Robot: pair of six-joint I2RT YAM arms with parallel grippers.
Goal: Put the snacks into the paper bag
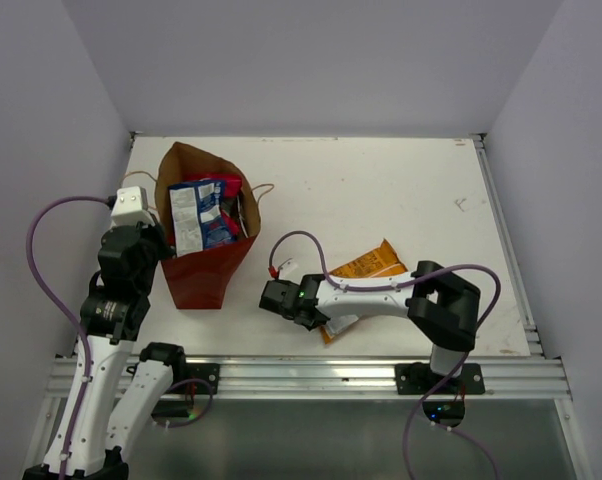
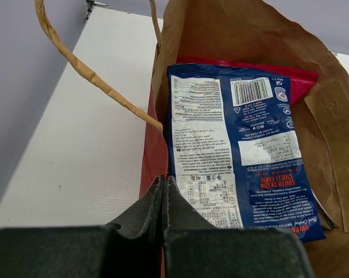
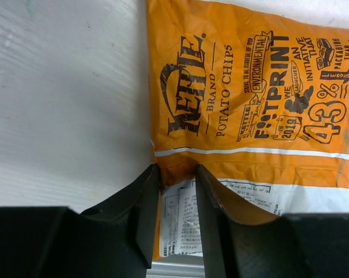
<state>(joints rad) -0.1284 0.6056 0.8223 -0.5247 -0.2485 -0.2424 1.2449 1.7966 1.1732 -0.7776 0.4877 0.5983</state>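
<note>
Right tool point(image 3: 177, 191), nearest: we logged it astride the Kettle chips packet's point(image 3: 250, 98) end, grip untellable. Packet lay on bench point(image 3: 64, 87), long axis running diagonally from front left to back right; paper bag point(image 1: 206, 270) leftward, left tool point(image 2: 163, 197) clenched at its rim.

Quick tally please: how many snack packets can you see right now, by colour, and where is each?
blue-and-white packet: 1, in the paper bag
red packet: 1, in the bag behind the blue one
orange packet: 1, on the table
Total visible: 3; anything deeper in the bag is hidden.
</note>
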